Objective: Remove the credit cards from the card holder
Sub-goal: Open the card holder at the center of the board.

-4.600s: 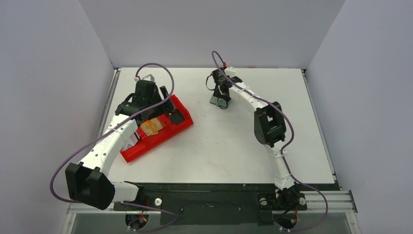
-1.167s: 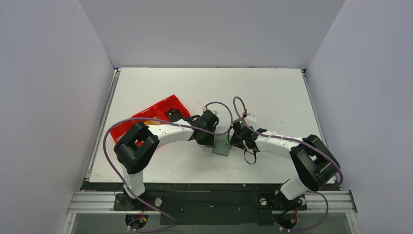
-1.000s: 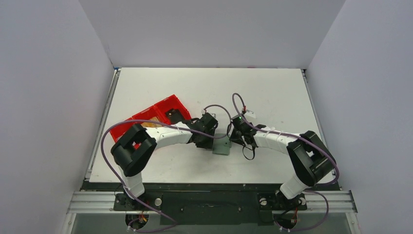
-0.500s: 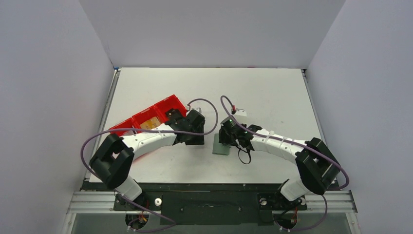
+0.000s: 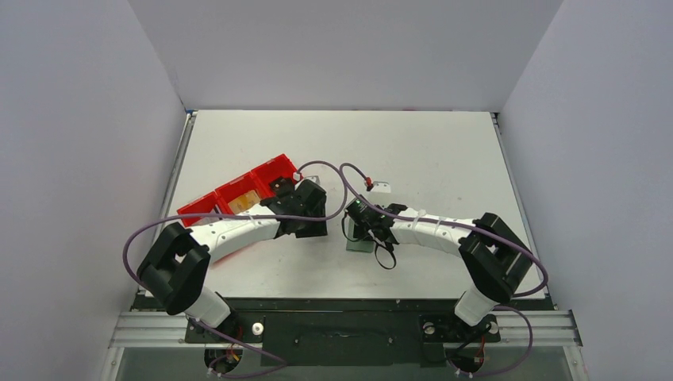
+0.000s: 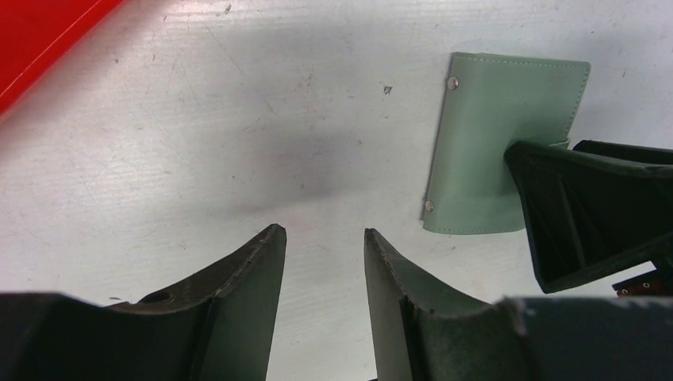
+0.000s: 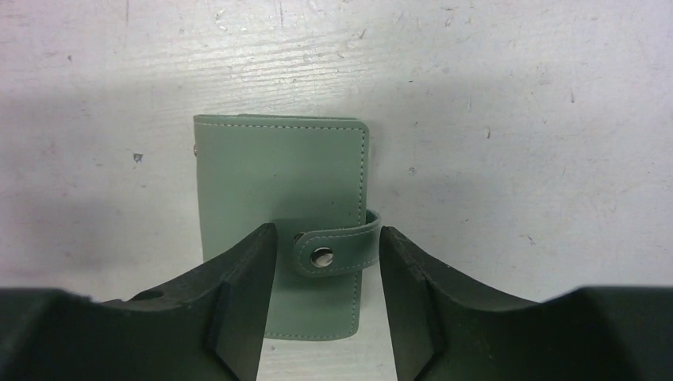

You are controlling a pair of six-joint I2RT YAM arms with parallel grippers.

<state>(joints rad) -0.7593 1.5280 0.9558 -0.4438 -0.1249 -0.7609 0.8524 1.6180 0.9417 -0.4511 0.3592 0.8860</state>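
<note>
Left tool (image 6: 321, 234) has backed off, open and empty — right tool (image 7: 327, 230) closing on the strap of the card holder (image 7: 278, 167) lying unsnapped on the tabletop (image 7: 516, 119); unloading looks unfinished.

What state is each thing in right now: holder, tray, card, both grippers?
card holder: flat on the table, strap unsnapped, loose over its stud.
red tray: upright on the table.
tan card: lying in the red tray's middle compartment.
left gripper: open, empty, beside the card holder.
right gripper: closing, jaws either side of the strap, gripping nothing.
</note>
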